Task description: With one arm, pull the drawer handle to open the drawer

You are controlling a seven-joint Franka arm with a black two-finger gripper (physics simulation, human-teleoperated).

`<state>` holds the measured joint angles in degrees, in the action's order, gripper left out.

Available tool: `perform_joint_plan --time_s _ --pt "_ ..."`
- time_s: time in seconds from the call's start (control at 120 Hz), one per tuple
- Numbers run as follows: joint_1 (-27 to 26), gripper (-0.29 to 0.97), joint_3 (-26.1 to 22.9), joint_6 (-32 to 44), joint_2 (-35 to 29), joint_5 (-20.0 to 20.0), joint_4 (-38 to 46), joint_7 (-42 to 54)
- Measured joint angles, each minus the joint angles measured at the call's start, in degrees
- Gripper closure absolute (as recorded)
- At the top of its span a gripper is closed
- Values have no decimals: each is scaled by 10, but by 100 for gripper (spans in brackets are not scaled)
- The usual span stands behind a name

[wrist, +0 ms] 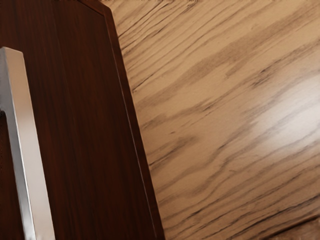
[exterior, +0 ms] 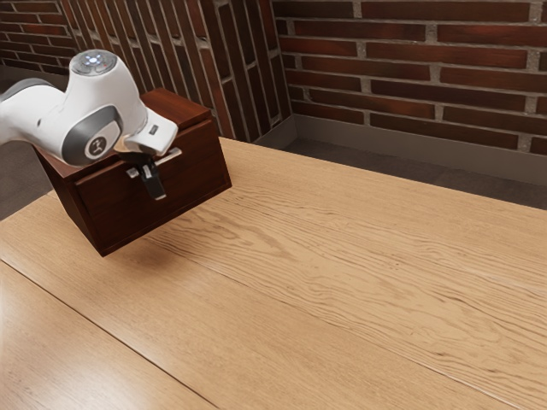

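Dark red-brown wood is recorded on the drawer box [exterior: 190,186], which is set on the light oak table [exterior: 342,273] toward ten o'clock in the exterior view, before a brick wall [exterior: 410,68], with its front faced toward five o'clock. The white arm [exterior: 77,120] is brought in from nine o'clock, and the black claw [exterior: 152,181] is held against the drawer front at the silver drawer handle [exterior: 172,155]; how far the claw is open, and whether the handle is gripped, cannot be told. In the wrist view the handle's bright bar [wrist: 22,165] is seen close on the drawer front [wrist: 85,130], with oak grain beside the box.
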<state>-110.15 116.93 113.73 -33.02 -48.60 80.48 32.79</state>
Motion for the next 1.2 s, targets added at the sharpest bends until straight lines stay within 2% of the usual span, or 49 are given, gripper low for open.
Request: perform_joint_plan --time_s 0.058,0.225,0.417,1.2 --pt "2 -1 0 2 5 4 8 0" --pt "5 5 -3 8 25 12 25 -1" --pt "5 0 -4 12 43 22 47 -3" --pt "14 -1 -18 34 102 57 113 -20"
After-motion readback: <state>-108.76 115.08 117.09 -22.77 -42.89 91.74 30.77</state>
